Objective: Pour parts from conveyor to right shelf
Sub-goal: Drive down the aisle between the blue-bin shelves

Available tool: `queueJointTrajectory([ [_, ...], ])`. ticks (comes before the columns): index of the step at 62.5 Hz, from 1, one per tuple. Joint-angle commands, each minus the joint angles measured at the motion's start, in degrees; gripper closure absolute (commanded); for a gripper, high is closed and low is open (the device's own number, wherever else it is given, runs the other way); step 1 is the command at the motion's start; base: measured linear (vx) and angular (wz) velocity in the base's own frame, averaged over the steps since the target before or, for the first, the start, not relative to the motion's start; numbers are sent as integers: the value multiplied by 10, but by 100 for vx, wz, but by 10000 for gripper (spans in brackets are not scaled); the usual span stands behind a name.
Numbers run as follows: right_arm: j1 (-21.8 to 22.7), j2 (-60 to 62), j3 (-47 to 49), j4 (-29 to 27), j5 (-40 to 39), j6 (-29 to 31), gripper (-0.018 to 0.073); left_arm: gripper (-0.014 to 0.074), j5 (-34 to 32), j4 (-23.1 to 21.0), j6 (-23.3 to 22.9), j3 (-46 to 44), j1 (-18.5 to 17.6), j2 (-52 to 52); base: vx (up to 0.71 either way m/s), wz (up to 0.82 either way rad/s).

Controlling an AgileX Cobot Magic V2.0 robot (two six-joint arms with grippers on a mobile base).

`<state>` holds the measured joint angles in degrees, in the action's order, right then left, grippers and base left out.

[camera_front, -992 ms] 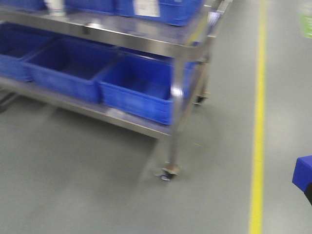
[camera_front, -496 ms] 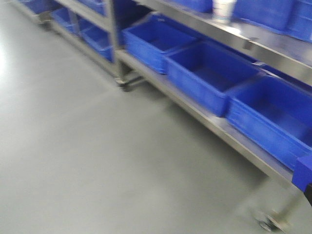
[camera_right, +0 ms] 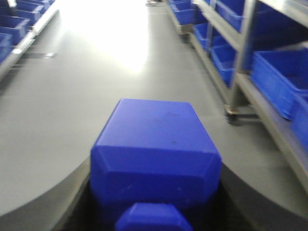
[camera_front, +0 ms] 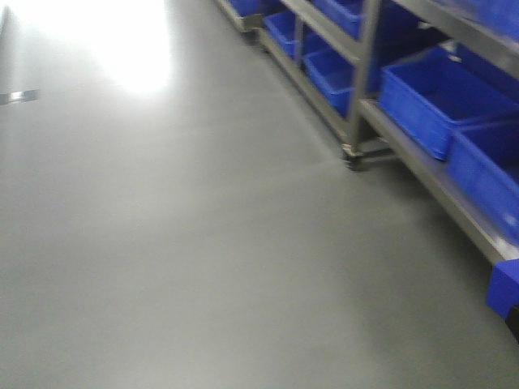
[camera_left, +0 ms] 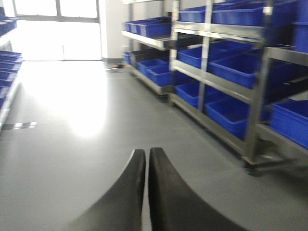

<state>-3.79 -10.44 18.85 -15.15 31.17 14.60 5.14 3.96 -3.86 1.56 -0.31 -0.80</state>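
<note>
– Since the front view one second ago was filled by the end of the shelf (camera_front: 365, 73) beside a yellow line, what does it show at this moment?
– Mostly the grey floor (camera_front: 203, 243), with a strong white glare (camera_front: 138, 40) at the top left. The shelf now stands only along the right edge and runs away into the distance. The yellow line has gone out of the picture. Half a second ago the blue bins (camera_front: 438, 93) crossed the whole upper right part; now only a few of them show at the right.
– And the blue block (camera_right: 155, 144), where is it?
– It sits in the right gripper (camera_right: 155, 173), whose dark fingers (camera_right: 62, 214) are clenched on it from both sides. Its angular knob (camera_right: 154, 219) points toward the wrist camera. In the front view a corner of the block shows at the right edge, above the floor, at the same place as in both earlier pictures.
– What about the left gripper (camera_left: 146, 156)?
– Its two black fingers (camera_left: 130, 192) are pressed together with only a thin slit, and nothing is between them. It hangs over the floor, and the shelf is on its right side.
– Is the front view sharp?
– No, it is a little blurred, as the earlier ones are.
</note>
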Motion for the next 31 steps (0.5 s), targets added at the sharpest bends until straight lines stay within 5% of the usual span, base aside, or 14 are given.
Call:
queueJointTrajectory([
  [1, 1, -10, 17, -6, -41, 3, 565, 603, -45, -1, -2, 18, 0, -7, 15, 85],
  [31, 0, -10, 17, -6, -42, 3, 565, 603, -45, -1, -2, 18, 0, -7, 17, 60],
])
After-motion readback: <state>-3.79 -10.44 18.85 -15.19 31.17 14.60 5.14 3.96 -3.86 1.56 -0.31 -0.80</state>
